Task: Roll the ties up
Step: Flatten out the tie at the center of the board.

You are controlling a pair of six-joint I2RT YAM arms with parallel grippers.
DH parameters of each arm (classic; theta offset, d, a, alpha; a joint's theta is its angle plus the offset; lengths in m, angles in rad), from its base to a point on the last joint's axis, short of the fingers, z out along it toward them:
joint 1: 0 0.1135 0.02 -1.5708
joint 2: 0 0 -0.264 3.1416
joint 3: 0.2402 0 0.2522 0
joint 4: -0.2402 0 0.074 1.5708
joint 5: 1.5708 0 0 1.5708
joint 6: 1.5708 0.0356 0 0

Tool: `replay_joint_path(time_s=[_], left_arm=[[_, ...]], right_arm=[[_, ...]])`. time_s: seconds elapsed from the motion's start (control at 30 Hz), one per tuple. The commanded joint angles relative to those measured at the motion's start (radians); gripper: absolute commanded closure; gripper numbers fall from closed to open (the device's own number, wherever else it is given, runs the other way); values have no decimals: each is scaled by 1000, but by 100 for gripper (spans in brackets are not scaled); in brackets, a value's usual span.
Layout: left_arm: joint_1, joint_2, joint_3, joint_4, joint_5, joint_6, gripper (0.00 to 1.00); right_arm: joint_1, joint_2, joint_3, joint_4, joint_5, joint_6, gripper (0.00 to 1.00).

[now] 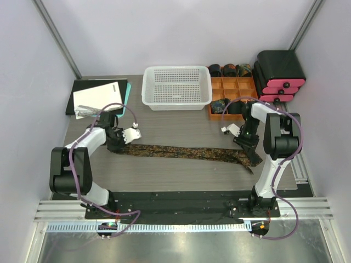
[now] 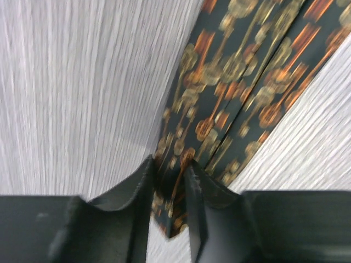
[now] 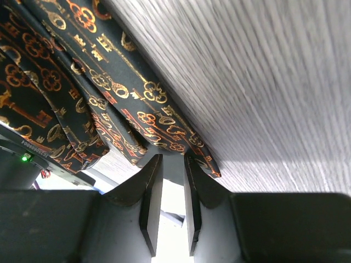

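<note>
I am looking at the tie [image 1: 181, 152] lying stretched flat across the middle of the top view, running from centre left to centre right. No turn is rolled into it, so I am judging the rolling of this one as not yet begun.

The left gripper [image 2: 170, 164] is pinching the narrow end at the bottom centre of its wrist view. Its fingers [image 2: 143, 203] are standing close together, with the patterned cloth filling the gap.

The right gripper [image 3: 171, 156] is sitting at the wide end, centre right of the top view. Its jaws are standing nearly closed, with a thin slit of light between them. The tie's edge is crossing right at the tips, so I cannot tell whether it is gripping the cloth or only touching it.

In the upper right, the orange tray [image 1: 233, 86] is holding several dark bundles [image 1: 229, 70] that I am taking for rolled ties, so part of the job is looking done. As I am reading it, what is left is rolling this tie up from one end and setting it in a free compartment.
</note>
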Motion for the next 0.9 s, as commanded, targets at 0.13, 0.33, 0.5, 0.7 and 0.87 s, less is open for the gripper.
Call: replay_joint_path(time_s=[0.13, 0.33, 0.5, 0.7, 0.87], left_arm=[[82, -57, -28, 29, -34, 40, 95], [130, -70, -88, 205, -95, 23, 100], [138, -65, -139, 306, -177, -11, 91], [162, -154, -84, 119, 24, -49, 36], [164, -253, -56, 48, 179, -61, 23]], right_arm=[[-14, 3, -38, 92, 32, -12, 73], [-22, -3, -36, 83, 29, -7, 73], [-26, -3, -18, 47, 7, -4, 72], [-48, -29, 139, -120, -106, -2, 57], [-63, -72, 277, -217, -135, -13, 51]])
